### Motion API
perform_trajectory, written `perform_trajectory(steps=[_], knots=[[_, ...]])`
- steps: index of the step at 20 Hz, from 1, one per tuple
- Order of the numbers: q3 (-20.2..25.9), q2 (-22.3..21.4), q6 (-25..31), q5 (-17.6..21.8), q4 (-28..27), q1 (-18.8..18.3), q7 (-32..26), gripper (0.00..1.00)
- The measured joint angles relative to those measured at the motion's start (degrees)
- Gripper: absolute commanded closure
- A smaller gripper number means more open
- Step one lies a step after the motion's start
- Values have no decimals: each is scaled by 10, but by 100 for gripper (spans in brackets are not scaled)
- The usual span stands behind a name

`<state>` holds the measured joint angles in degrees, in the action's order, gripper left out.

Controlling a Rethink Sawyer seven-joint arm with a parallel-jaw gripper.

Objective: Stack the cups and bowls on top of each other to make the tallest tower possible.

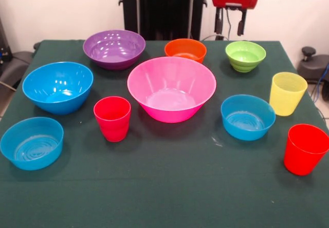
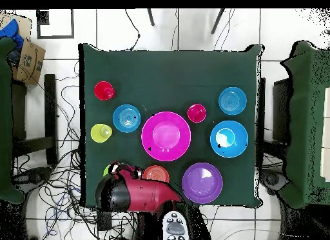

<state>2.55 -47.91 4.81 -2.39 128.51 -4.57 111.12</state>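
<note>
Front view: table (image 1: 164,197) covered in dark green cloth, nothing stacked; every piece stands apart, mouth up.

Gripper (image 1: 233,27) hangs from the red wrist at the far edge, two thin black fingers (image 1: 240,26) pointing down with a clear gap between them, holding nothing and touching nothing. In the overhead view the red arm (image 2: 138,193) hides the fingers.

Largest to smallest, placed from the jaws in the front view:
- Pink bowl (image 1: 171,88): widest, glossy, flared wall. Well forward of the jaws and off to picture left, mid-table.
- Purple bowl (image 1: 114,48): far left of the jaws, at about the same depth.
- Deep blue bowl (image 1: 57,87): further left still, and nearer the camera.
- Two shallower blue bowls (ridged floors): one (image 1: 248,116) forward of the jaws, one (image 1: 32,142) at the near left corner, the piece farthest from them.
- Lime green bowl (image 1: 245,55): just below the jaws, the closest piece, not touched.
- Orange bowl (image 1: 185,50): near, to their left.
- Yellow cup (image 1: 287,93): translucent, forward and right.
- Red cups: one (image 1: 305,148) right and near the camera, one (image 1: 112,118) beside the pink bowl's left.
</note>
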Motion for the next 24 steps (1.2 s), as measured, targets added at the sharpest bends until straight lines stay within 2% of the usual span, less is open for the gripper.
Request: perform_trajectory(steps=[6, 11, 24], knots=[[-2, 11, -54, 9, 24, 29, 0, 0], [-6, 36, -95, 10, 31, 50, 0, 0], [-14, 71, -111, 10, 35, 58, 0, 0]])
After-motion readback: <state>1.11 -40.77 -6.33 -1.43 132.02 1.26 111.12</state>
